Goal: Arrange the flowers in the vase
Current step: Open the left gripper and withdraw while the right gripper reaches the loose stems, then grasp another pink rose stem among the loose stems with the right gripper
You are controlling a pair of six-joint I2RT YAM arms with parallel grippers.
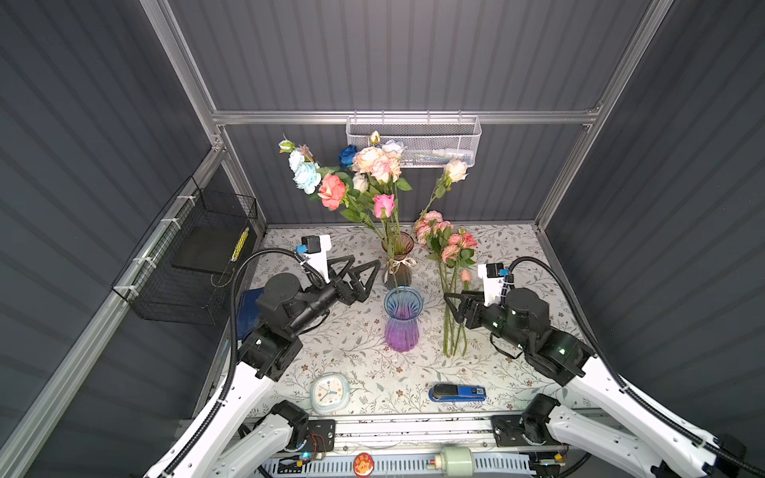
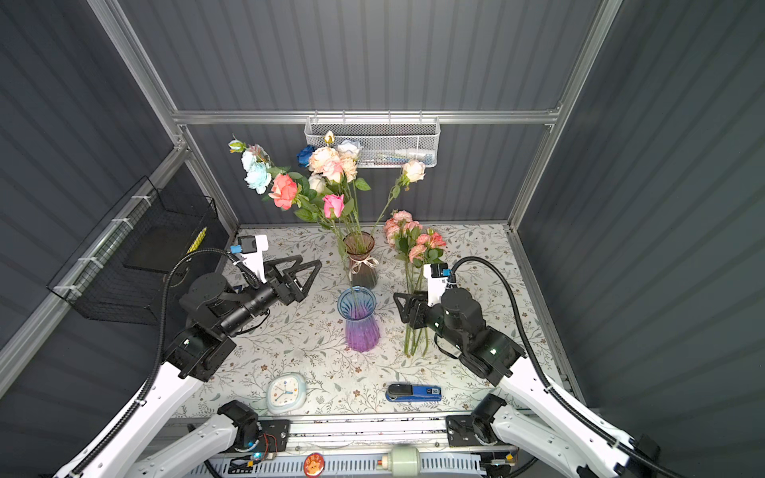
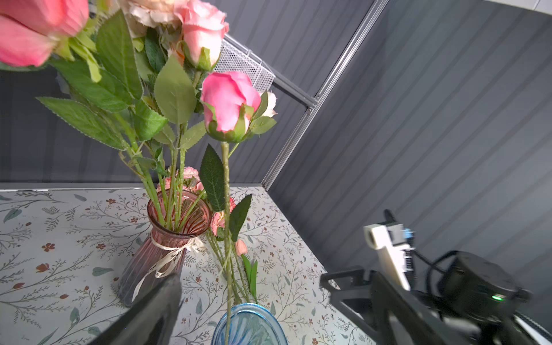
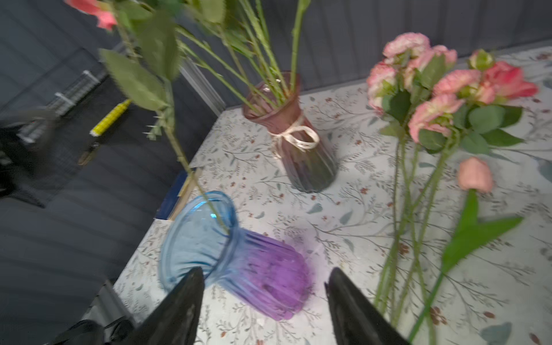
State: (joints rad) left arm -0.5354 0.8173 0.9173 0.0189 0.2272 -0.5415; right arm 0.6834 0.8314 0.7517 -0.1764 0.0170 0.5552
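Floral table [image 1: 352, 343]: pink rose [image 1: 383, 205] stands in blue-purple vase [image 1: 401, 327]; left gripper [image 1: 365, 260], right gripper [image 1: 450, 307] gape empty.

The tabletop [image 1: 356, 343], printed with leaves and small blossoms, carries a smoky pink vase [image 1: 398, 265] at the back and a blue-and-purple vase [image 1: 402, 323] just in front of it, both upright. Loose pink flowers [image 1: 451, 256] lie to the right of the vases. A pale clock [image 1: 330, 392] and a blue stapler [image 1: 457, 393] sit near the front edge.

L gripper [image 1: 366, 261] jaws spread wide, R gripper [image 1: 453, 308] jaws apart, both reaching fwd.
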